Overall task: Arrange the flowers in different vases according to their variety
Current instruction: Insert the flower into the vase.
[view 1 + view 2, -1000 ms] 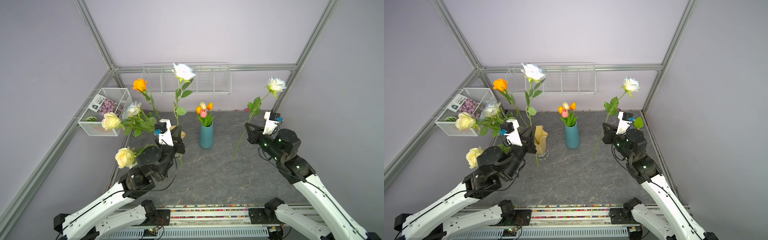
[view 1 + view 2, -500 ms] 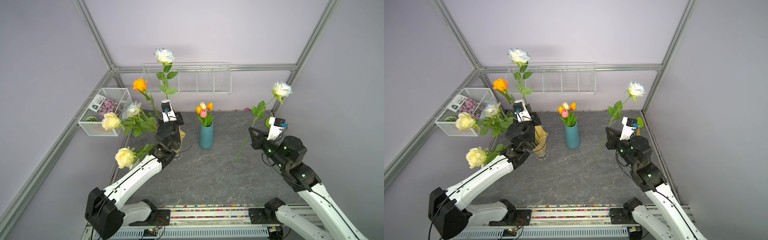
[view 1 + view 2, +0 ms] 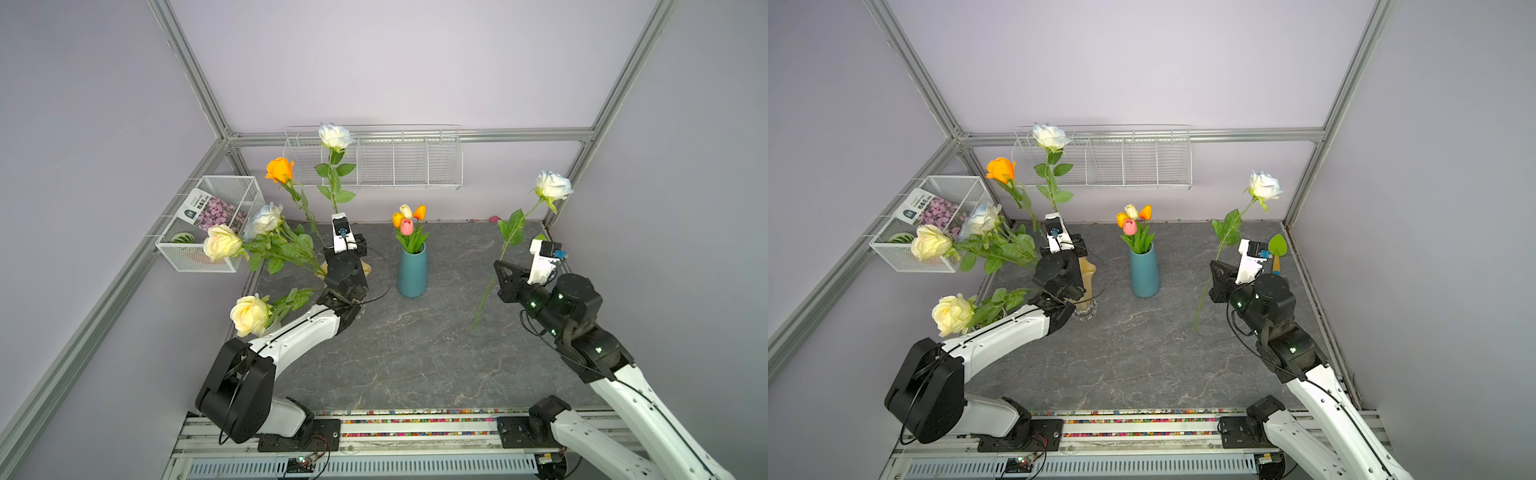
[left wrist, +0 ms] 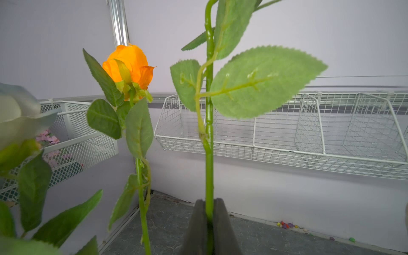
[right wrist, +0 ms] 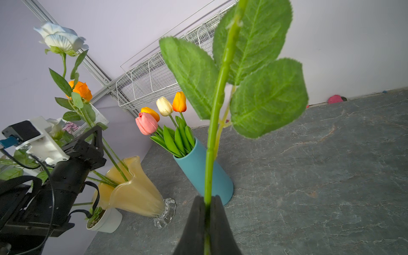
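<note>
In both top views, a white rose stood upright over the amber vase, perhaps entering it; a second white rose slanted above the counter. Left wrist: left fingers clamped the first stem beside the orange rose. Right wrist: right fingers clamped the second stem, tulips in the teal vase behind.

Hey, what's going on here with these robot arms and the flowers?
Two robot arms are sorting flowers. The left gripper is shut on the stem of a white rose, upright by the amber vase, which holds other roses. The right gripper grips a second white rose above the table. Tulips stand in the teal vase.
</note>
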Controlling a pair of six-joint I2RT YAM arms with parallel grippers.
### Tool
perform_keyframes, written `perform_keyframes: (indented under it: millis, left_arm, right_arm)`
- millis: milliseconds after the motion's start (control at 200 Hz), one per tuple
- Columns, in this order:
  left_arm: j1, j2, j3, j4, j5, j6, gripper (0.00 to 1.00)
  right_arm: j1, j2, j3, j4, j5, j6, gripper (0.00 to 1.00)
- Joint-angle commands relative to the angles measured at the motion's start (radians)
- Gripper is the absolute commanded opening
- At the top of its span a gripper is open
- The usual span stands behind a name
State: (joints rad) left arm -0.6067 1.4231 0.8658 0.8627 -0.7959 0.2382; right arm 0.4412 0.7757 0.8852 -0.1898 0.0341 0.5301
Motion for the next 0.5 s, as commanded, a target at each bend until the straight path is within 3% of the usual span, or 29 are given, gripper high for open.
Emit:
perform_keyframes:
  millis: [0, 60, 150, 260, 385, 495]
  left_arm:
    - [0.004, -0.040, -0.010, -0.057, -0.019, -0.087, 0.06]
    - [0.004, -0.069, 0.005, -0.157, -0.011, -0.144, 0.15]
    - [0.004, -0.108, 0.015, -0.256, -0.004, -0.203, 0.40]
    - [0.004, -0.155, 0.011, -0.323, 0.005, -0.244, 0.57]
    - [0.004, -0.217, 0.021, -0.410, 0.072, -0.265, 0.68]
    - [0.004, -0.284, 0.064, -0.528, 0.192, -0.276, 0.70]
  right_arm:
    - [0.008, 0.009, -0.014, 0.049, 0.011, -0.018, 0.00]
    - [0.007, 0.013, -0.014, 0.052, 0.010, -0.017, 0.00]
    - [0.007, 0.017, -0.013, 0.057, 0.010, -0.015, 0.00]
    - [0.007, 0.021, -0.017, 0.065, 0.003, -0.010, 0.00]
    - [0.008, 0.027, -0.014, 0.070, -0.011, 0.001, 0.00]
    - [0.008, 0.045, -0.001, 0.074, -0.057, 0.003, 0.00]
